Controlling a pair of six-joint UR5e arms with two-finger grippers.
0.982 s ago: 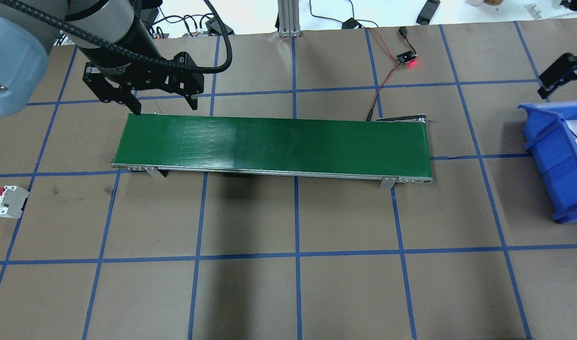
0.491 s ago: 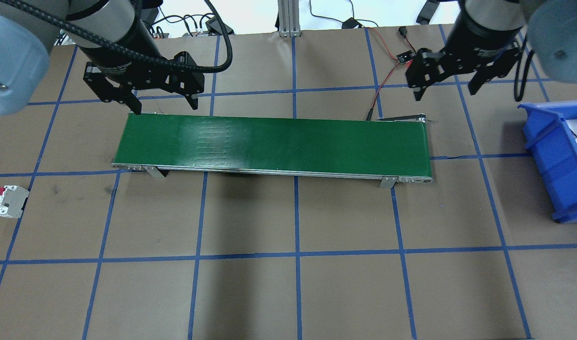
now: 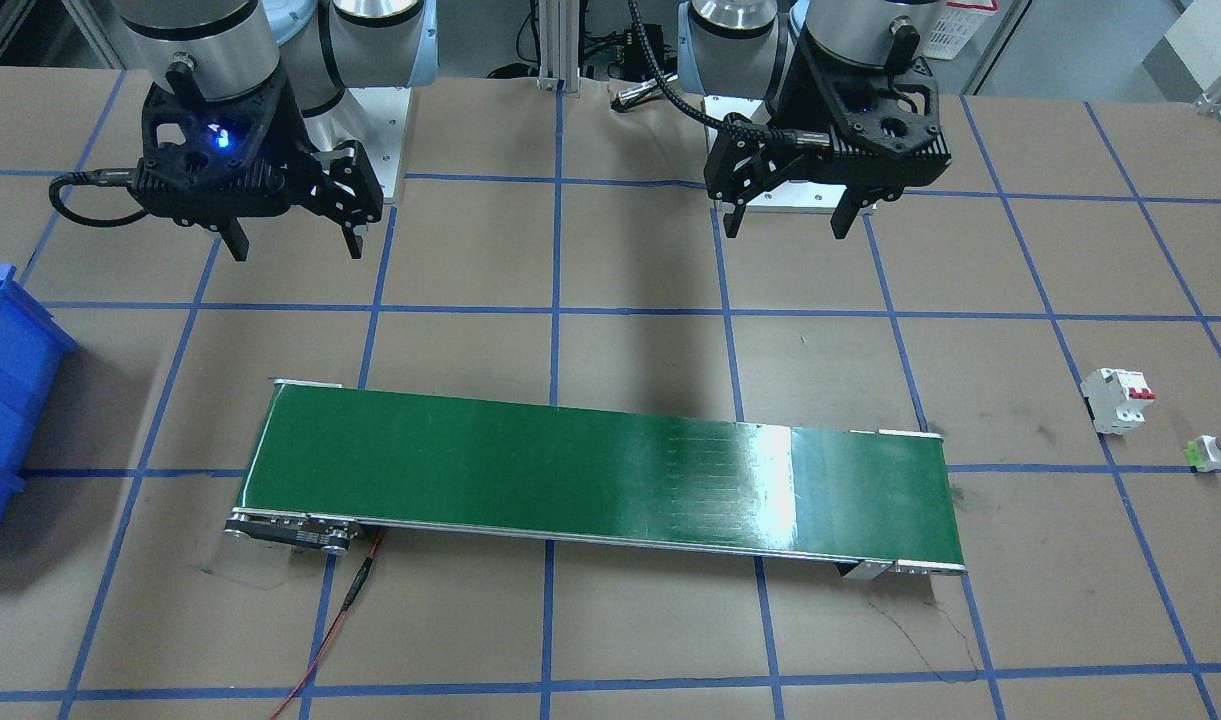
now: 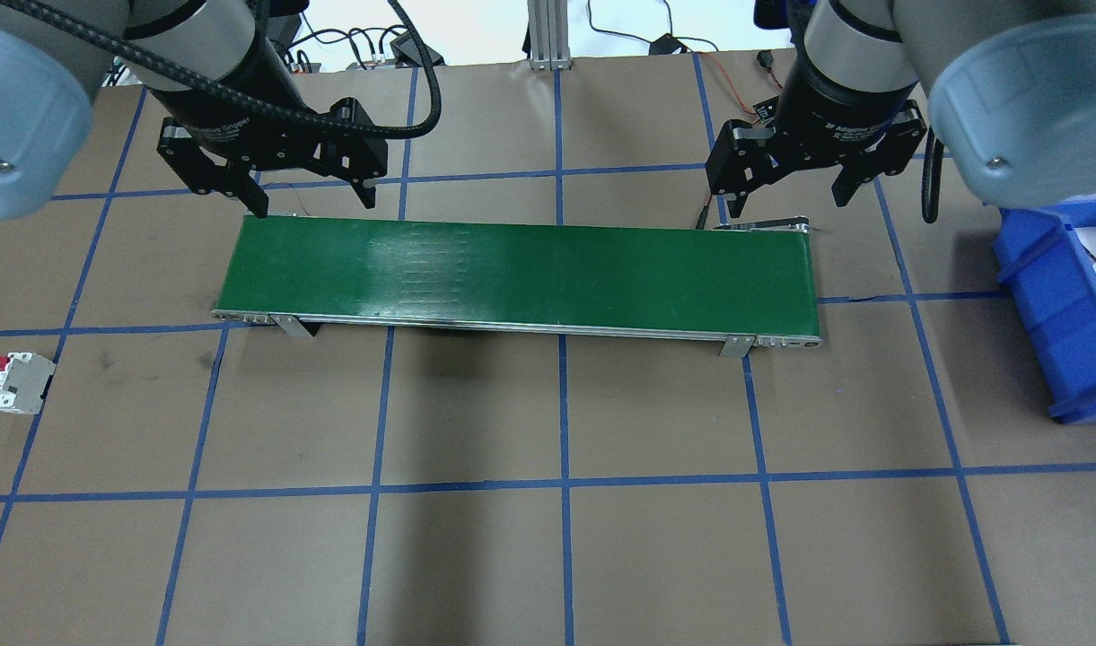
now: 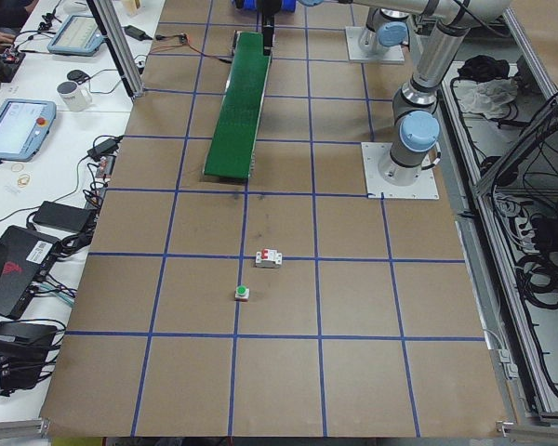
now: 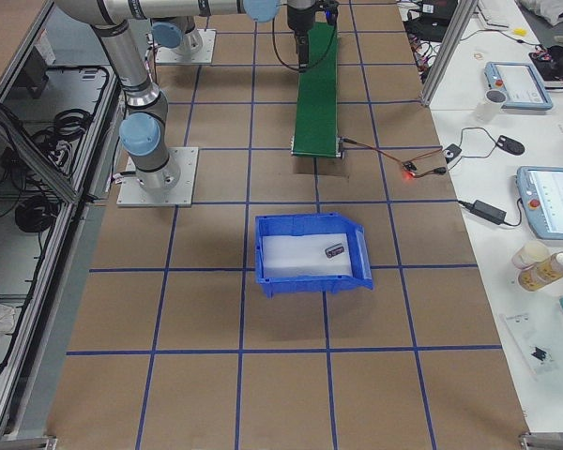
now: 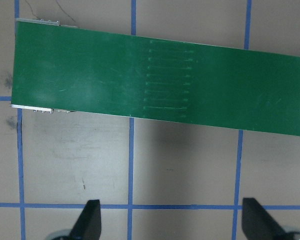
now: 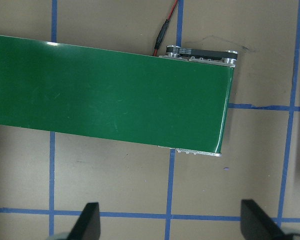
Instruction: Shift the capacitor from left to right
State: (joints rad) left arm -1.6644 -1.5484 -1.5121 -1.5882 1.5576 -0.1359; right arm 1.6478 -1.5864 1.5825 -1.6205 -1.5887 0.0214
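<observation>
Swinging back in from the bin side over the last second, the right claw (image 4: 785,202) now hangs spread and empty, with the right end of the belt (image 4: 521,269) below it. The left claw (image 4: 314,206) hasn't budged, also spread and empty, with the belt's other end below it. The capacitor (image 6: 334,249) lies in the blue bin (image 6: 310,281) on the desk, well off to the right claw's right, with nothing touching it. I'd say the move is basically done and both arms are just parking.

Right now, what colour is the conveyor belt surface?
The conveyor belt is dark green; it shows best in the overhead exterior view.
</observation>
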